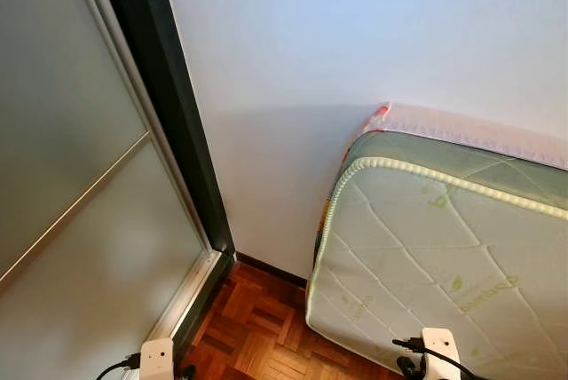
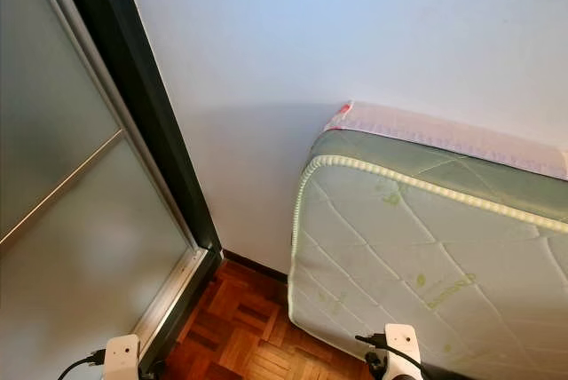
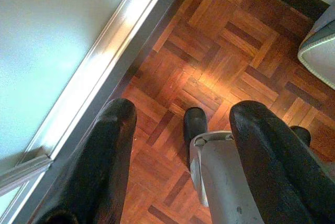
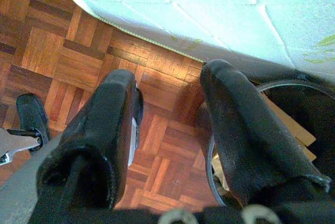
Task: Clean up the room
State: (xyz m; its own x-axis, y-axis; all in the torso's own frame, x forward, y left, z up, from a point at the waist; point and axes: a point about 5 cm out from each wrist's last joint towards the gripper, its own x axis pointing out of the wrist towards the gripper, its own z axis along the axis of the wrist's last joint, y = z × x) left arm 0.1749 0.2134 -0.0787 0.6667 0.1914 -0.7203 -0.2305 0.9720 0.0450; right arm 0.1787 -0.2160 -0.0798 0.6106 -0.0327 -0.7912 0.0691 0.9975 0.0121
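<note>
A quilted pale-green mattress (image 1: 444, 256) with a beaded cream edge and small green leaf prints stands tilted against the white wall (image 1: 293, 51), its lower corner on the parquet floor (image 1: 257, 327); a pink-edged layer (image 1: 461, 127) shows behind its top. To the robot's left is a frosted sliding door (image 1: 80, 220) in a dark frame (image 1: 169, 105). Both arms hang low. The left gripper (image 3: 183, 145) points down at the floor beside the door track, fingers (image 3: 99, 166) spread and empty. The right gripper (image 4: 170, 109) hangs beside the mattress's lower edge, fingers (image 4: 99, 130) likewise apart, holding nothing.
</note>
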